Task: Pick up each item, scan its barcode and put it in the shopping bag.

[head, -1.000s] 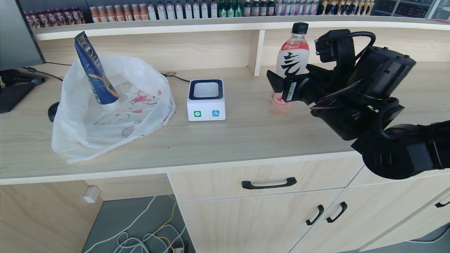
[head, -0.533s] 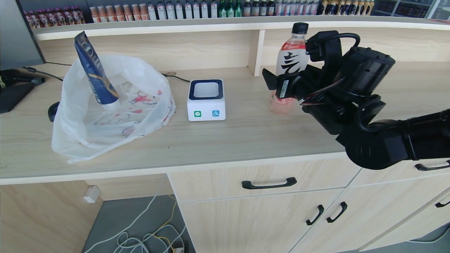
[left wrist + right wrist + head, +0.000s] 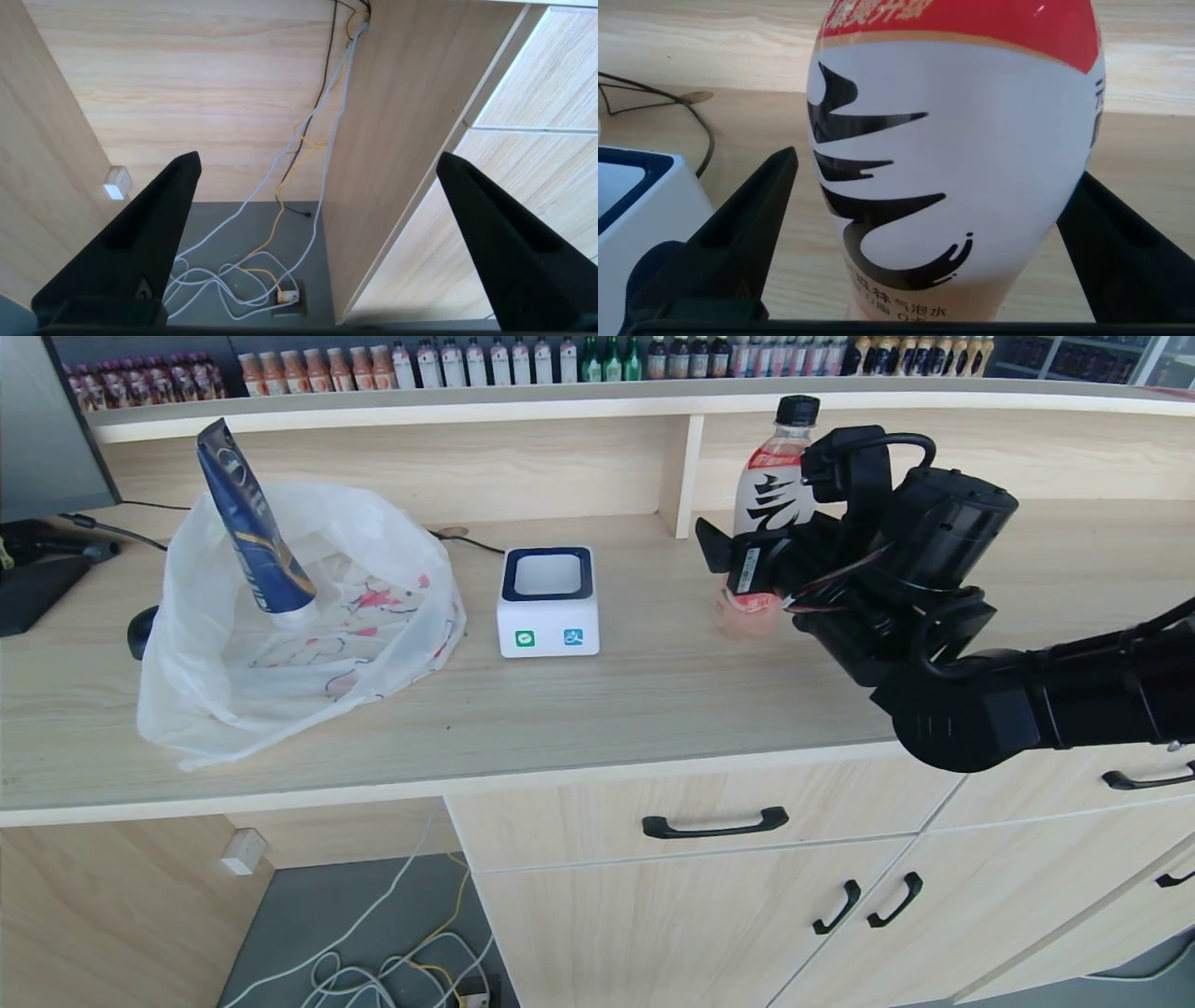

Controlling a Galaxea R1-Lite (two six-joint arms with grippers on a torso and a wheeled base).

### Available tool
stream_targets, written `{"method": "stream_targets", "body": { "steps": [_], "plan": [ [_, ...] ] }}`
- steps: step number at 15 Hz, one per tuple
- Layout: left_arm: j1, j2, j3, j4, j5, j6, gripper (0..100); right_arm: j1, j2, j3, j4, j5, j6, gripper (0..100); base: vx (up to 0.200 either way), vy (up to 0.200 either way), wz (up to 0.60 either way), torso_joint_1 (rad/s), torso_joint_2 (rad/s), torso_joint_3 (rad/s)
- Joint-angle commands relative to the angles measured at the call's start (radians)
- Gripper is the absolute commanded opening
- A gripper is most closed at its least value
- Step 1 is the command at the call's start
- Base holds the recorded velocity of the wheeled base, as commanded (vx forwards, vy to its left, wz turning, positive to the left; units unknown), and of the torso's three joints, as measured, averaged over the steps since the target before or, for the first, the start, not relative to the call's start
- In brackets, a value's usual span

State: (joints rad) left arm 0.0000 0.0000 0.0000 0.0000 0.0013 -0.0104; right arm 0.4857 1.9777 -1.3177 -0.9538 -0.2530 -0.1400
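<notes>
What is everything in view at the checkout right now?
Scanner: one, white, dark blue frame; mid counter.
Bottle: one, white label, red band, black cap; upright on counter, right of scanner.
Shopping bag: one, white plastic; counter's left.
Tube: one, dark blue; tilted in the bag.
Shelf bottles: one row, mixed colours; top shelf behind.
Cables: several, white and yellow; floor under counter.
Right gripper: one, black, open; fingers either side of the bottle.
Left gripper: one, black, open; low, facing the cables.
</notes>
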Motion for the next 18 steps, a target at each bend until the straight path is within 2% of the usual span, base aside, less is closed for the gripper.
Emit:
{"method": "stream_targets", "body": {
  "steps": [1,7,8,18],
  "plan": [
    [0.0,0.0,0.0,0.0,0.0,0.0,100,-0.001,0.009,-0.003,0.0,0.0,0.002,100,0.0,0.0,0.0,0.0,0.0,0.0],
    [0.0,0.0,0.0,0.0,0.0,0.0,100,-0.012,0.029,-0.034,0.0,0.0,0.005,100,0.0,0.0,0.0,0.0,0.0,0.0],
    [0.0,0.0,0.0,0.0,0.0,0.0,100,-0.013,0.033,-0.038,0.0,0.0,0.005,0,0.0,0.0,0.0,0.0,0.0,0.0],
    [0.0,0.0,0.0,0.0,-0.001,0.0,100,-0.016,0.041,-0.063,0.0,0.0,0.007,0,0.0,0.0,0.0,0.0,0.0,0.0]
  ]
}}
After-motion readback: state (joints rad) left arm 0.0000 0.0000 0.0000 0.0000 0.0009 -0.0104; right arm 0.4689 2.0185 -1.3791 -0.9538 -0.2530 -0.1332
